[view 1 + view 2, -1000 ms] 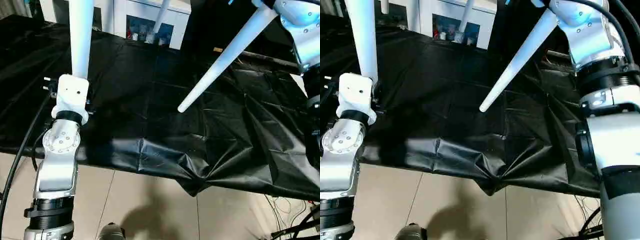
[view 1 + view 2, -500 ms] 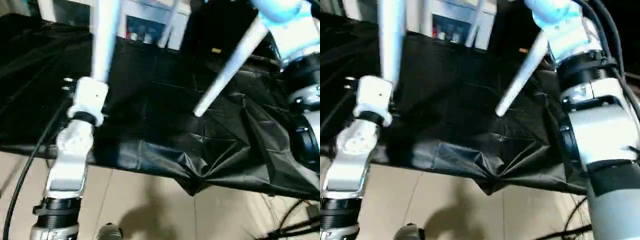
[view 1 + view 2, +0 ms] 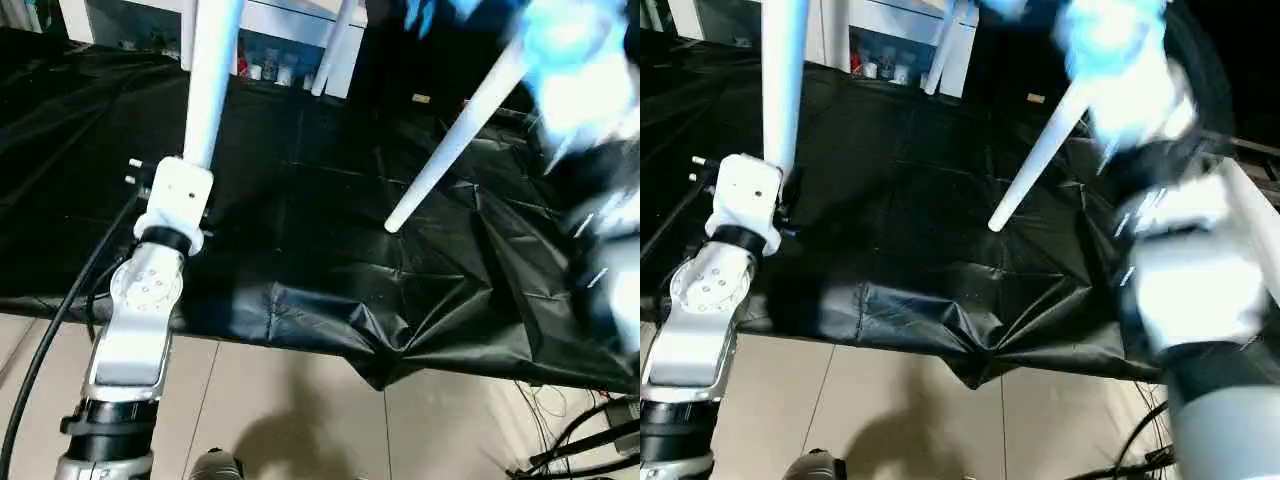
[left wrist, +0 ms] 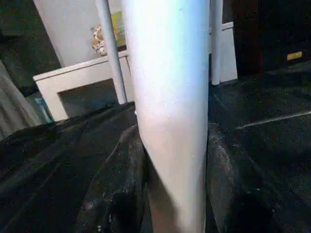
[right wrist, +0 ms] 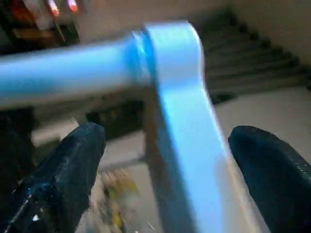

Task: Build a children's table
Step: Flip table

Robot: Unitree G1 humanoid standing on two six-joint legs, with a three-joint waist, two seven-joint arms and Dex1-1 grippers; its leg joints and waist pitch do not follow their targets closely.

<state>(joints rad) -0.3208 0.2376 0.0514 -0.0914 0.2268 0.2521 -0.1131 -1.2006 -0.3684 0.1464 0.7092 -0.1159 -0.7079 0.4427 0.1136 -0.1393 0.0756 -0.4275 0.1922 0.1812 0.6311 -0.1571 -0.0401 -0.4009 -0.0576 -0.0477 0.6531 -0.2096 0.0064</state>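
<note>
The left pincer [image 4: 170, 194] holds a long white tapered plastic tube leg [image 3: 212, 80], its black fingers [image 4: 121, 194] narrowed against the tube's sides; the leg rises close to upright from that grip above the counter draped in black plastic sheeting [image 3: 300, 250]. A second white tapered leg [image 3: 450, 140] slants through the air on the right-arm side, its narrow tip low and pointing toward the counter's middle, its thick end high up beside the blurred right wrist. In the right wrist view the right pincer [image 5: 170, 160] stands wide, the two black fingers [image 5: 73, 165] well apart on either side of a white corner piece with a tube leading out of it [image 5: 170, 97]; contact with either finger cannot be confirmed. Judgement: the slanted leg lies nearer the right arm, its long axis running diagonally down from that wrist. A white cabinet [image 3: 280, 20] stands behind the counter.
</note>
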